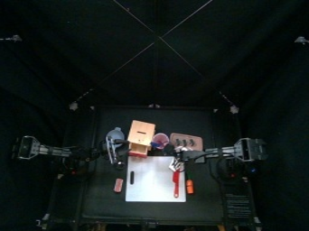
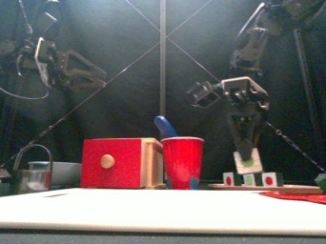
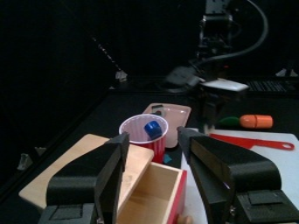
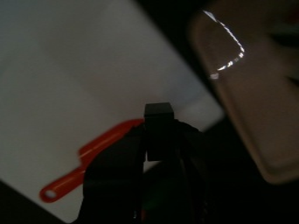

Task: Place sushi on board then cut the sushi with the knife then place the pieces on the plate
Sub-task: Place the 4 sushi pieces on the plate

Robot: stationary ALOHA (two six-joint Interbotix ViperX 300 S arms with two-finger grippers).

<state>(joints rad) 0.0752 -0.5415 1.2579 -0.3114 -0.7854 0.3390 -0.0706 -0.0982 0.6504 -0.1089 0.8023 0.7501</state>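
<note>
1. Right gripper comes down from the right arm at the board's back right corner, beside the pink tray.
2. Its jaws are close together. In the right wrist view a small dark sushi block sits pinched at their tips, over the white board near its back right corner.
3. Three more sushi pieces stand upright on the tray, apart from the gripper. White faces with coloured centres point to the front.
4. White cutting board lies flat at the table's front centre.
5. Red knife lies on the board along its right side, loose, nothing holding it.
6. Red cup stands behind the board, just right of the wooden box, with the blue knife sticking up out of it.
7. Left gripper hangs high on the left, jaws wide with nothing in them, above the wooden box and facing the cup.
8. Metal cutter sits at the far left of the table.
9. A small orange toy lies on the table just right of the board.
</note>
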